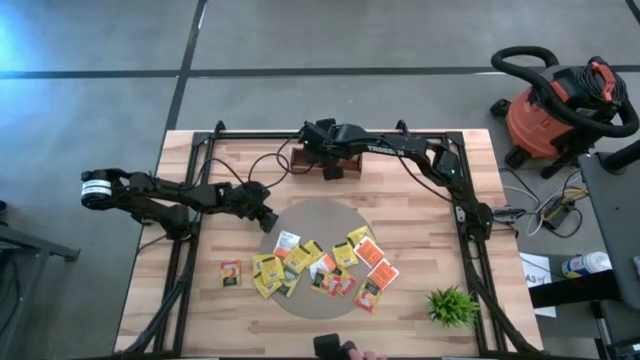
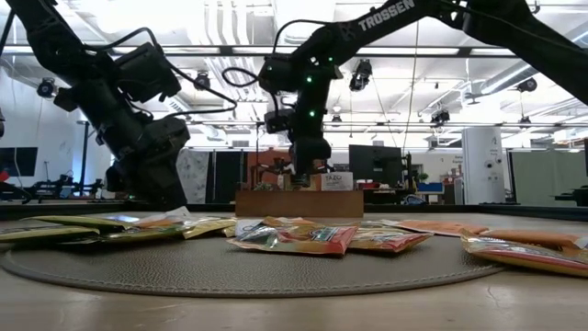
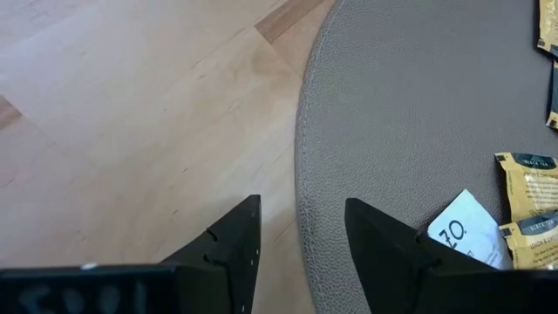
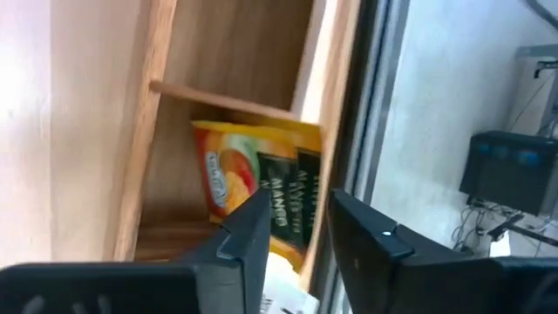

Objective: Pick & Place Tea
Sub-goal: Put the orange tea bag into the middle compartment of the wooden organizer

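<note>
Right gripper sits over the tray at the far edge, fingers a narrow gap apart w/ nothing held, two yellow packets lying in the compartment below: the place step, I'd say. Left gripper is at the mat's left edge, slightly open, empty. Rest of the tea is mostly on the mat's near half; next probably needs a low reach onto one flat packet.

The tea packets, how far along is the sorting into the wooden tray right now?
Barely started. Two yellow mango packets already sit in a compartment of the wooden tray, where the right gripper hangs open just above it, apparently having released one. The left gripper is open and empty at the edge of the round grey mat, near a white packet. Roughly twenty packets remain spread on the mat.
</note>
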`<action>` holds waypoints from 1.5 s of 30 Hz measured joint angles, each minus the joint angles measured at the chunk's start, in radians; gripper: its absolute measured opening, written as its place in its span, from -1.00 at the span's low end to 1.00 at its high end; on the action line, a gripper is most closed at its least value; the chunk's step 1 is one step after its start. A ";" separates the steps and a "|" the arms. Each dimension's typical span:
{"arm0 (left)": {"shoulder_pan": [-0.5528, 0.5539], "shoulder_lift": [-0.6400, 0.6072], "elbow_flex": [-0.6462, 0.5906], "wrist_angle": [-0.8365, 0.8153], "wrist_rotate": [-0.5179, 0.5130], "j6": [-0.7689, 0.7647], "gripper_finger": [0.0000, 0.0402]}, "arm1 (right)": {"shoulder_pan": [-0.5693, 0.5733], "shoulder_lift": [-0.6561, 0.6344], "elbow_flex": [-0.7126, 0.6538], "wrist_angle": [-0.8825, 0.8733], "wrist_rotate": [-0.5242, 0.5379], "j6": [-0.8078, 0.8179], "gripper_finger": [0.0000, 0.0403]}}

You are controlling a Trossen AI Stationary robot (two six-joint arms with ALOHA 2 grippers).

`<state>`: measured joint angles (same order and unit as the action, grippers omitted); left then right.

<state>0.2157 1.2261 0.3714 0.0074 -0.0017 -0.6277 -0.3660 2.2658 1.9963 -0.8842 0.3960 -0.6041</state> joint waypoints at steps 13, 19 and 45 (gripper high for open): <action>-0.003 -0.061 0.022 -0.094 0.013 0.003 -0.19 | -0.003 -0.002 0.210 -0.141 -0.271 0.353 -0.29; -0.002 -0.169 0.056 -0.225 0.006 0.040 -0.19 | 0.006 -0.002 0.254 -0.283 -0.558 0.591 -0.31; -0.077 -0.365 0.049 -0.384 0.107 -0.053 -0.19 | 0.446 -0.339 -0.368 -0.006 -0.134 1.145 -0.61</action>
<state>0.1388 0.8608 0.4206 -0.3771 0.1049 -0.6805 0.0800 1.9268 1.6281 -0.8899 0.2621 0.5414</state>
